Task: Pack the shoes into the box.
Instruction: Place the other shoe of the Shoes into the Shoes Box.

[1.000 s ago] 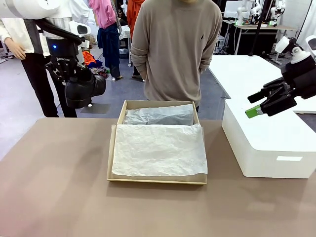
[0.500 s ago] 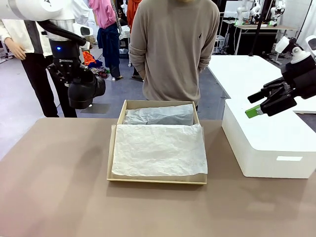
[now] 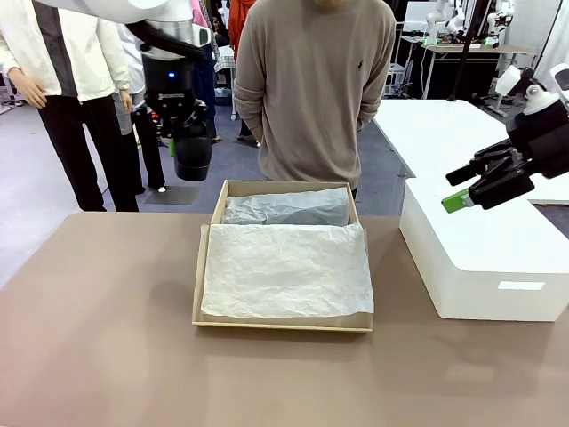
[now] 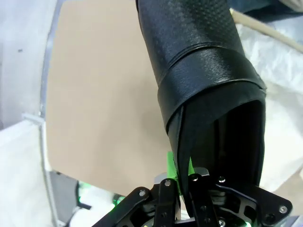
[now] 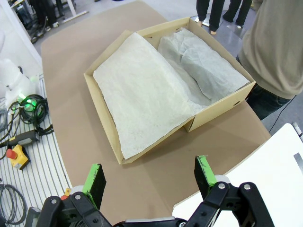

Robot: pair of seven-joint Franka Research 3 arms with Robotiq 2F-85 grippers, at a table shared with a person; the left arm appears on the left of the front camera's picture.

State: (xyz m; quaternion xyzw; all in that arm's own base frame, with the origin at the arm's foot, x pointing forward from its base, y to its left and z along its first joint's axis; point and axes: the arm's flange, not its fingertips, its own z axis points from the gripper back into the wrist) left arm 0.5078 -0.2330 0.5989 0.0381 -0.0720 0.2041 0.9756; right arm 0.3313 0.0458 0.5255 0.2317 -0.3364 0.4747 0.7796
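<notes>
My left gripper is shut on the rim of a glossy black shoe. The shoe hangs toe down in the air, just left of the far left corner of the tan box. In the left wrist view the shoe rises from my gripper, with a green pad against its leather. The box lies open, with white tissue paper over its near half. In its far half a grey bulge lies under tissue. My right gripper hangs open above the white box; its fingers hold nothing.
A person in a beige sweater stands right behind the box at the far edge. The big white box fills the table's right side. Brown tabletop is bare to the left and in front of the box.
My left arm has swung right and slightly up with the shoe, from the far left toward the box's far left corner. The shoe now hangs more upright. The right arm has not moved.
</notes>
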